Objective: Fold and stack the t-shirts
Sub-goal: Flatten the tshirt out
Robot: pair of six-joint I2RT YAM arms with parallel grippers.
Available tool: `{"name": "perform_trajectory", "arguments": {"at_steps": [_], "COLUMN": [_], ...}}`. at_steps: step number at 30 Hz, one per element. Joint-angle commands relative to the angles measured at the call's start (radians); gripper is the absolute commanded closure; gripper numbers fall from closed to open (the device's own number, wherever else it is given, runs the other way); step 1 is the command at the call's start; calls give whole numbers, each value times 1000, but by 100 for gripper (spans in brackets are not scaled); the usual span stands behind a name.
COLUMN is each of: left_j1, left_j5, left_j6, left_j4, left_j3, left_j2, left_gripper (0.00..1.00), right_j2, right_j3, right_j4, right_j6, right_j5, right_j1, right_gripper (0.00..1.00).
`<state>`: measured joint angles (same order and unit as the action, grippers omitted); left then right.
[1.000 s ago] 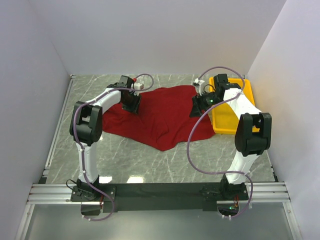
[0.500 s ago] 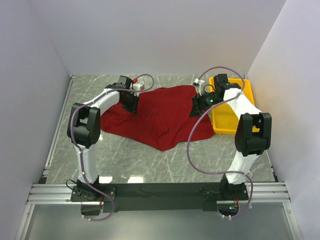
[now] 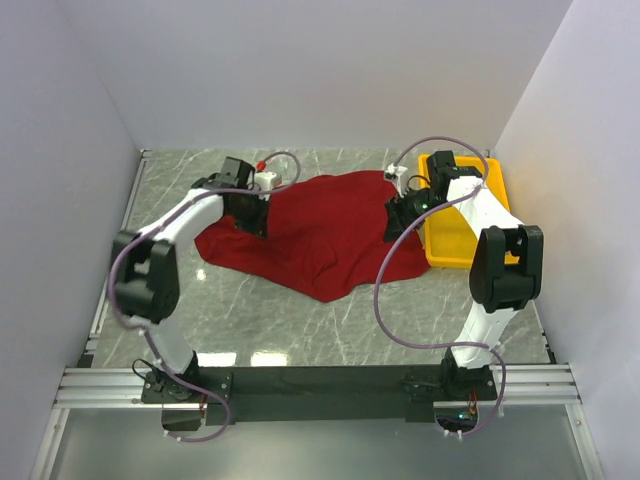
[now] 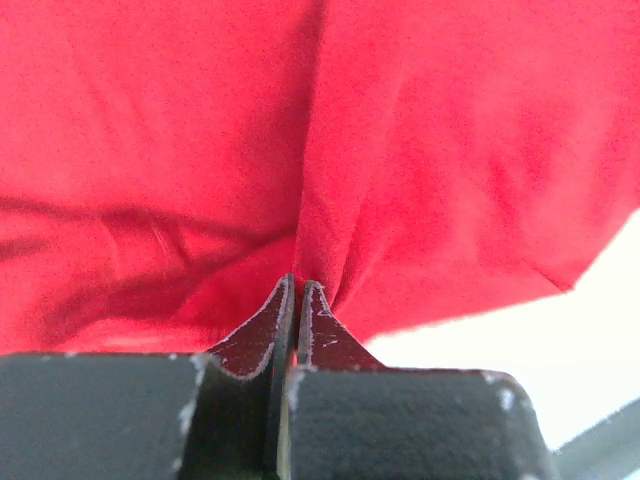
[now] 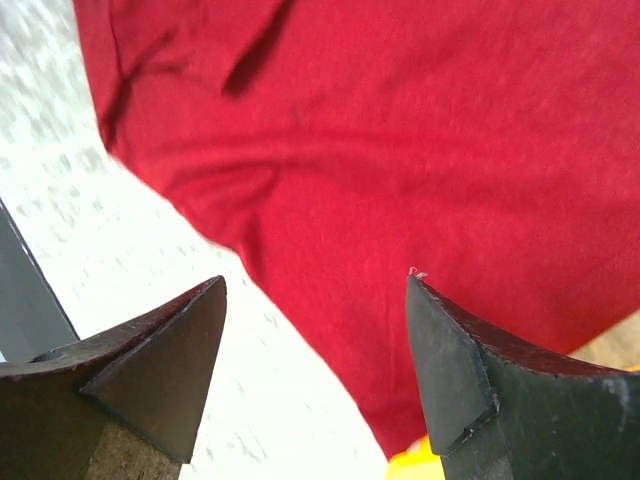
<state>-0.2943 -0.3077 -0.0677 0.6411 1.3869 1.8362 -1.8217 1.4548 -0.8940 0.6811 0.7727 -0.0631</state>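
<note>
Two grippers sit at opposite ends of one garment. The left gripper (image 4: 298, 288) is clamped tight on a pinch of the maroon t-shirt (image 3: 320, 235), and in its wrist view a ridge of cloth rises straight from the closed tips. The right gripper (image 5: 315, 290) stands with its jaws spread wide and holds nothing. The shirt's hem runs slantwise through the gap between its fingers, with red cloth on one side and pale tabletop on the other.

The t-shirt lies rumpled and unfolded on the marble table (image 3: 300, 335). Its long axis runs roughly left to right, and a loose point of cloth trails toward the near edge. Its right end lies just beside the yellow tray (image 3: 447, 262).

The left end is already held, so the next move likely depends on the right arm. The edge it needs lies directly under its open fingers, not off to either side, so a short descent should meet cloth. The tray wall is close on the right.
</note>
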Motion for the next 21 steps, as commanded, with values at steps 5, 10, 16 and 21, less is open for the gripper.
{"name": "perform_trajectory", "arguments": {"at_steps": [5, 10, 16, 21], "left_j1": [-5, -9, -13, -14], "left_j5": [-149, -194, -189, -123], "left_j6": [173, 310, 405, 465], "left_j4": [115, 146, 215, 265], "left_j3": [-181, -304, -356, -391], "left_j2": [-333, -448, -554, -606], "left_gripper": [99, 99, 99, 99], "right_j2": [21, 47, 102, 119], "right_j3": [13, -59, -213, -269], "right_j4": [-163, -238, -166, -82], "right_j6": [245, 423, 566, 584], "right_j5": [-108, -159, -347, -441], "right_j1": [-7, -17, -66, -103], "right_gripper": [21, 21, 22, 23]}}
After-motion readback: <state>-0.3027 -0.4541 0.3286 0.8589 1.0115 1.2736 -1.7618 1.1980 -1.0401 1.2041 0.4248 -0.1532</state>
